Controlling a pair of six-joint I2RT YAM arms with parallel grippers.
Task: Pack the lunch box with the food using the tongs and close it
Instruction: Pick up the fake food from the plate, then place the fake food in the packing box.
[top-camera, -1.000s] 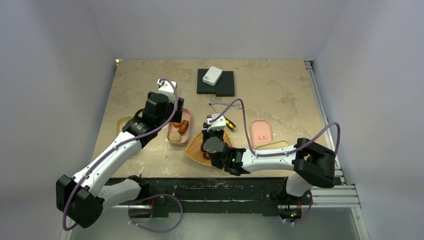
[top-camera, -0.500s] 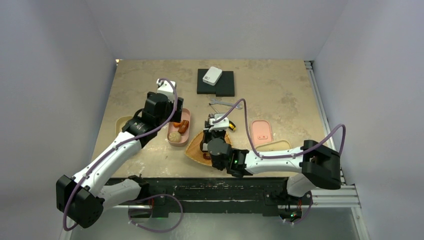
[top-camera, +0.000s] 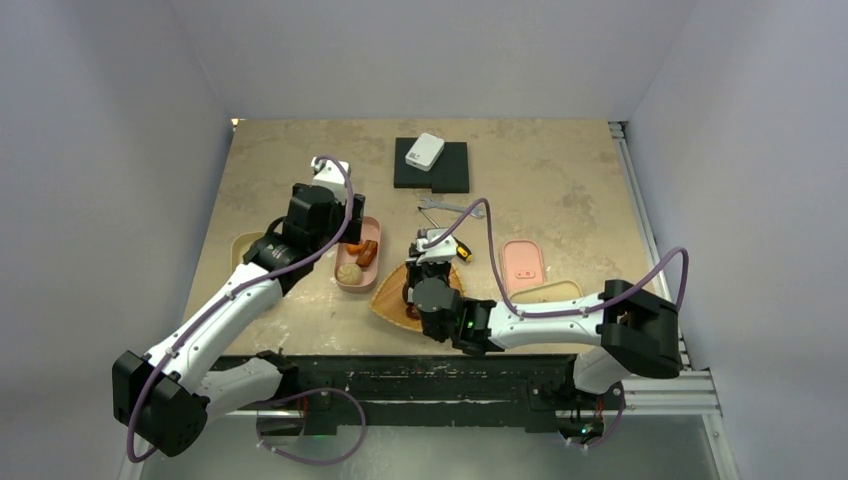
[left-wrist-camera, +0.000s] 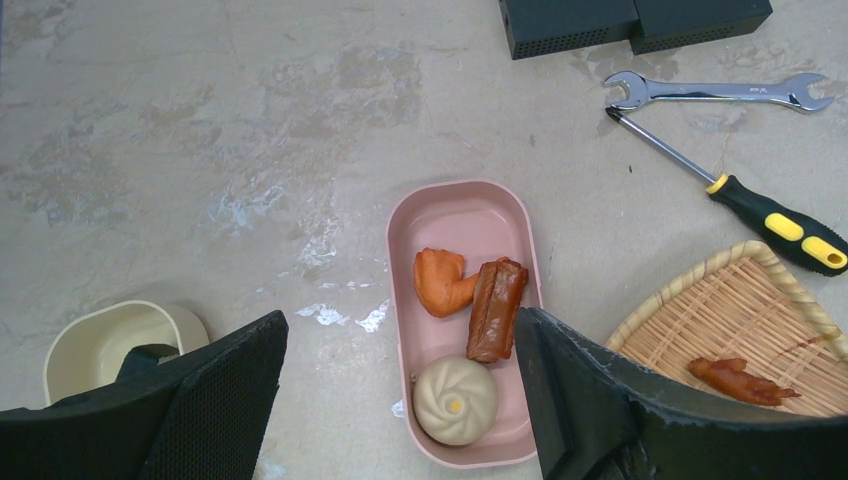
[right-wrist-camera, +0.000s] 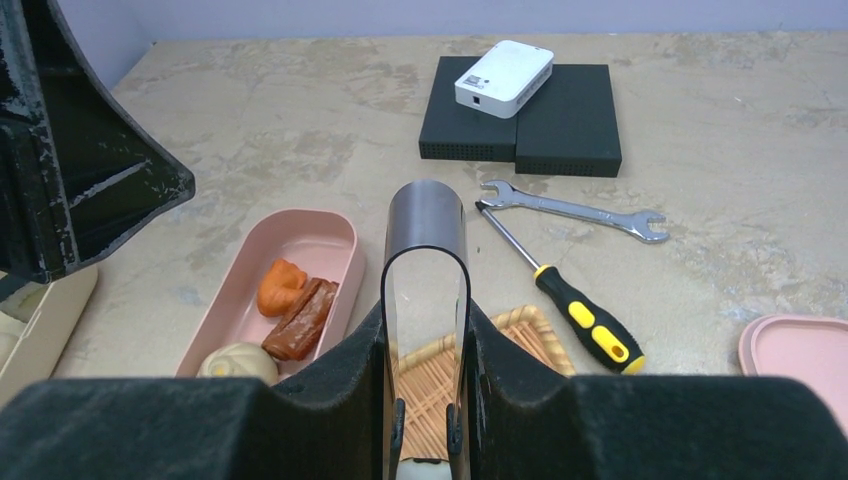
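Right gripper (right-wrist-camera: 425, 345) pinching the tongs (right-wrist-camera: 425, 225), over the wicker tray (right-wrist-camera: 512, 340) just beside the pink lunch box (right-wrist-camera: 300, 238). Left gripper (left-wrist-camera: 400, 335) spread wide above the box. Inside it: bun (left-wrist-camera: 455, 400), sausage (left-wrist-camera: 495, 308), orange piece (left-wrist-camera: 440, 282).

In the left wrist view, the lunch box (left-wrist-camera: 460, 215) lies mid-frame, bun (left-wrist-camera: 455, 400) and sausage (left-wrist-camera: 496, 309) in it; woven tray (left-wrist-camera: 700, 320) lower right, wrench (left-wrist-camera: 715, 91) and screwdriver (left-wrist-camera: 775, 218) upper right.
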